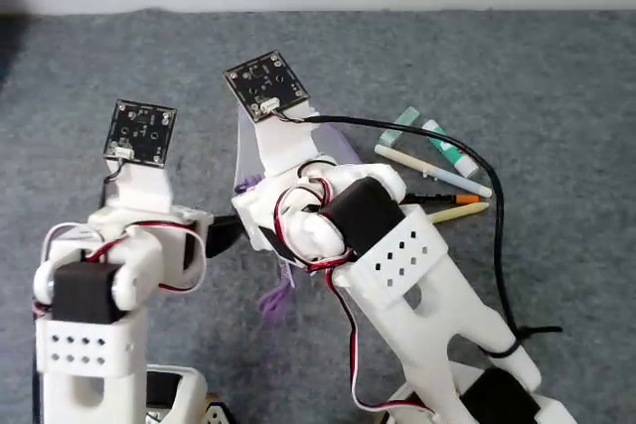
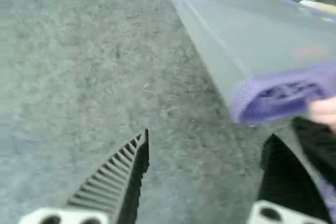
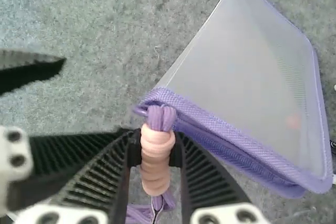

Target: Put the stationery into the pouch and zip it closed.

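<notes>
Right gripper (image 3: 155, 166) clamped on zip pull (image 3: 156, 153); left gripper (image 2: 207, 140) jaws apart, just left of pouch (image 3: 252, 87) — best pin pouch edge before pulling zip; pens (image 1: 437, 171) lie outside, right.

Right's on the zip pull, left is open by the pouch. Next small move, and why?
Probably close the left gripper on the pouch end near its open jaws, to brace it. The right gripper is shut on the pink zip pull, the pouch stands tilted, and the pens lie outside it, so the zip likely has to be pulled against a hold.
</notes>
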Motion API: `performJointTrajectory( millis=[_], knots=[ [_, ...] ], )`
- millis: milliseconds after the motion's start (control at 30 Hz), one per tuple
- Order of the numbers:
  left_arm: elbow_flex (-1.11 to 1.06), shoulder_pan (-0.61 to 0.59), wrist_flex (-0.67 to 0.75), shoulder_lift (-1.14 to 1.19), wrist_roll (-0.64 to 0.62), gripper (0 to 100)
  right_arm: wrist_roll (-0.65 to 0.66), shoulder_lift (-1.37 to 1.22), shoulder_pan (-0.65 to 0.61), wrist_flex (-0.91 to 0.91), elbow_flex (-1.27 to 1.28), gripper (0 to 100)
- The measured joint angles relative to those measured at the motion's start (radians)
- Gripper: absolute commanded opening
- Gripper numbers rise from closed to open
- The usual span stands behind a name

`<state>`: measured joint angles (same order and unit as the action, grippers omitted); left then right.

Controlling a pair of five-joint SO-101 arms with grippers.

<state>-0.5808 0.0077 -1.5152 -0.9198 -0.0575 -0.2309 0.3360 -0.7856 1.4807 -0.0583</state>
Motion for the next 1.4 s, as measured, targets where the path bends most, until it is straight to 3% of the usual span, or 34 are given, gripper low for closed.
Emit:
performJointTrajectory(
  millis=[367,600,900,1267,1400],
  knots=[
    [-0.083,0.011,0.183,0.0,-0.074,33,0.0,0.0,0.069,0.0,0.0,0.8],
    [-0.163,0.015,0.298,0.0,-0.078,33,0.084,0.034,0.098,-0.003,0.002,0.8],
    [-0.206,0.015,0.427,0.0,-0.08,22,0.1,0.038,0.098,-0.003,0.002,0.8],
    [-0.233,0.023,0.577,0.0,-0.075,1,0.101,0.038,0.098,-0.003,0.002,0.8],
    [-0.287,0.048,0.614,0.0,-0.074,1,0.114,0.038,0.098,0.058,0.002,0.8]
  ],
)
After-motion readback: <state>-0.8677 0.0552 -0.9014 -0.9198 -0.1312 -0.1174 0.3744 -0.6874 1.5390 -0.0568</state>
